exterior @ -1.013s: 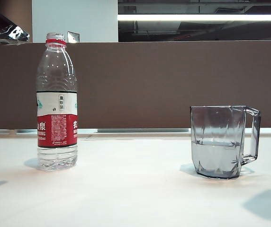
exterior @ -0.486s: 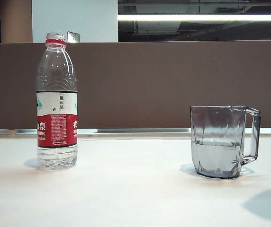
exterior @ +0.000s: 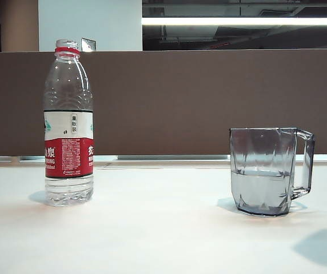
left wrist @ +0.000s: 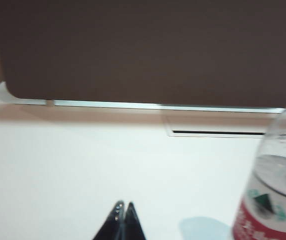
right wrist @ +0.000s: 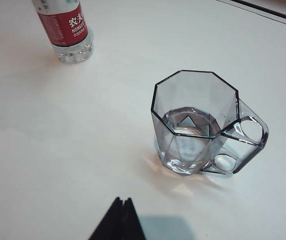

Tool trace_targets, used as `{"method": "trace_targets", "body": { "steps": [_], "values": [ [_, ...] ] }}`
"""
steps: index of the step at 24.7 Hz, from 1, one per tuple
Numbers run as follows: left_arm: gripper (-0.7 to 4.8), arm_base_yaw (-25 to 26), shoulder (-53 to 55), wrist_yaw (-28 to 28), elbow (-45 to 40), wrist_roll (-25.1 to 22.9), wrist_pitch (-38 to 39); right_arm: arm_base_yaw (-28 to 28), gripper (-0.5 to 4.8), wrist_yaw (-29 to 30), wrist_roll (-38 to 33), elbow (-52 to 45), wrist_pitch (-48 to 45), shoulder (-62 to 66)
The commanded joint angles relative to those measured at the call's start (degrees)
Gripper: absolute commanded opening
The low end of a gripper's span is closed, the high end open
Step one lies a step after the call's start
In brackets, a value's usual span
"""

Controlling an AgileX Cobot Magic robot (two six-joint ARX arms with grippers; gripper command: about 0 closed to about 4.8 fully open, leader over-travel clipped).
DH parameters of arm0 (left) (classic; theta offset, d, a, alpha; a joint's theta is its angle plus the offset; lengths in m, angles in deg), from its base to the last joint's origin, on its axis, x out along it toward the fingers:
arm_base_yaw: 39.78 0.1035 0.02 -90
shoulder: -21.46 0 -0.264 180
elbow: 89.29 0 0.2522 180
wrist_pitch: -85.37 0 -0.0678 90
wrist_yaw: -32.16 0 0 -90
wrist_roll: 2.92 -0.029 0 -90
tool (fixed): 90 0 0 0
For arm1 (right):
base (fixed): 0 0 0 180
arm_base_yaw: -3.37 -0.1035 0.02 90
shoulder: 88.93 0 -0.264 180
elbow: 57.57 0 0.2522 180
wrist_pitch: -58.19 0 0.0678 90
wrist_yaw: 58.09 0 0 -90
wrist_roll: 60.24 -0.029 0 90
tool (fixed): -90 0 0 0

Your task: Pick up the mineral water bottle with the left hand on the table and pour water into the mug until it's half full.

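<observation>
Exterior view: the mineral water bottle [exterior: 68, 123] stands upright and uncapped on the white counter [exterior: 163, 240], well apart from the mug [exterior: 264, 171], which already holds water to about halfway up its wall. Only a dark bit of the right arm shows here, at the right edge.

Left wrist view: the left hand [left wrist: 123, 223] hangs low over the counter with its fingertips pressed together, holding nothing — the bottle [left wrist: 275, 185] stands near it, off to one side and untouched.

Right wrist view: the right hand [right wrist: 120, 220] hovers above and just short of the mug [right wrist: 195, 125], tips together, empty; the bottle [right wrist: 65, 27] lies well beyond the mug.

By my reading the pour is finished and the step in hand is the retreat. To do it well, keep the left hand clear of the bottle so it isn't toppled, and move away from the mug without jarring the counter.
</observation>
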Motion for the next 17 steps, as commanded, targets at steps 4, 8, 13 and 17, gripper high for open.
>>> {"method": "trace_targets", "body": {
  "steps": [4,8,13,17],
  "values": [
    [-0.06,0.68,0.04,-0.55,-2.27,-1.53,-4.61,0.00,-0.01,0.02,-0.13,0.37,-0.83,-0.07],
    [-0.05,0.52,0.04,-1.07,-2.27,-3.04,-3.89,0.00,-0.01,0.02,-0.13,0.35,-0.81,-0.09],
    [-0.06,-1.18,0.04,-1.27,-2.27,-3.02,-1.36,0.00,-0.01,0.02,-0.13,0.37,-0.81,-0.09],
    [-0.06,-2.34,0.04,-4.33,-2.27,-3.02,-1.05,0.00,-0.01,0.02,-0.13,0.35,-0.81,-0.09]
  ]
}}
